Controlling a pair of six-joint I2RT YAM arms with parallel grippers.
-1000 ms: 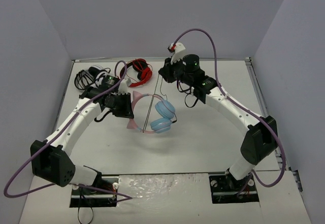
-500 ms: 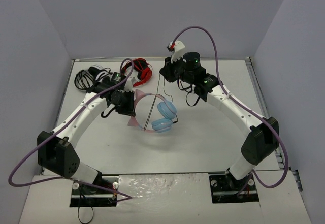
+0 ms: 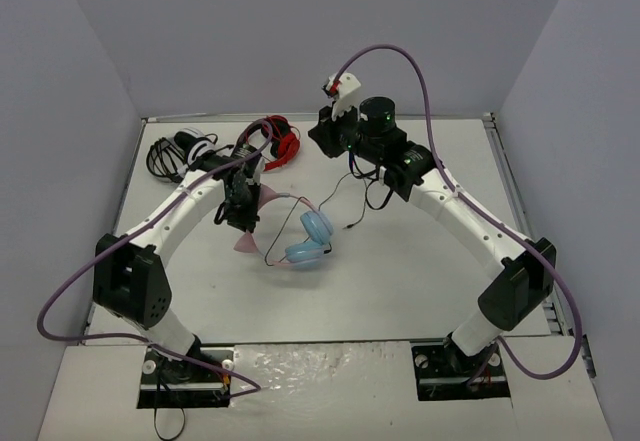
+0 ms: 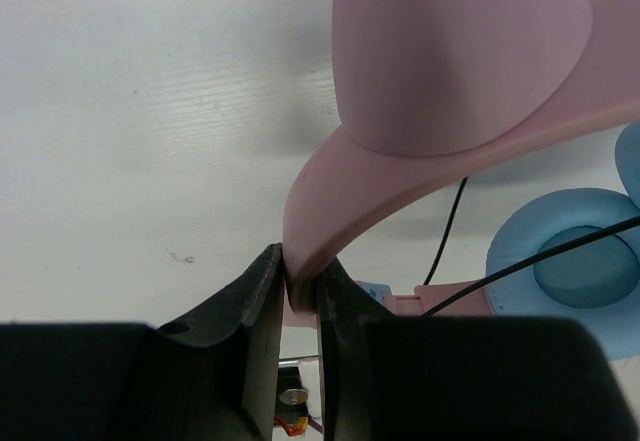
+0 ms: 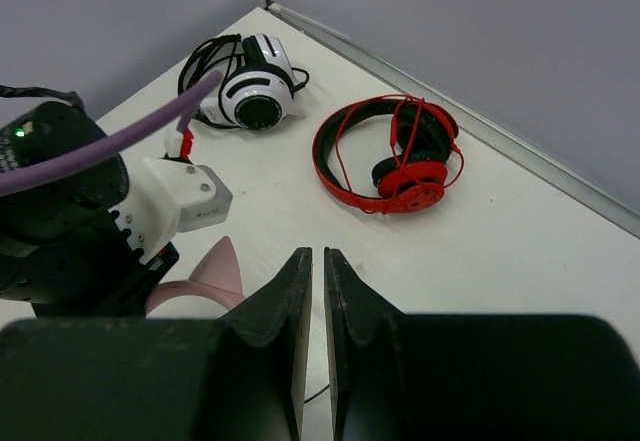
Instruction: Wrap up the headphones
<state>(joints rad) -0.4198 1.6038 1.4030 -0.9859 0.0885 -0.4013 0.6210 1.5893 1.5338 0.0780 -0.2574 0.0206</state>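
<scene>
The headphones (image 3: 310, 236) lie mid-table, with a pink cat-eared headband (image 4: 440, 81) and light blue ear cups (image 4: 580, 261). My left gripper (image 3: 240, 211) (image 4: 300, 271) is shut on the headband's edge beside one cat ear. The thin black cable (image 3: 345, 186) runs from the ear cups over the table, and my right gripper (image 3: 330, 141) is raised behind the headphones. In the right wrist view that gripper (image 5: 317, 256) has its jaws almost together, and the cable (image 5: 316, 394) is seen through the slit low between them. One pink ear (image 5: 215, 271) shows there.
Red-and-black headphones (image 3: 280, 143) (image 5: 390, 156) lie at the back centre-left. Black-and-white headphones (image 3: 180, 151) (image 5: 255, 96) with a coiled cable lie in the back left corner. My left arm's wrist (image 5: 70, 231) is close to the right gripper. Walls enclose the table.
</scene>
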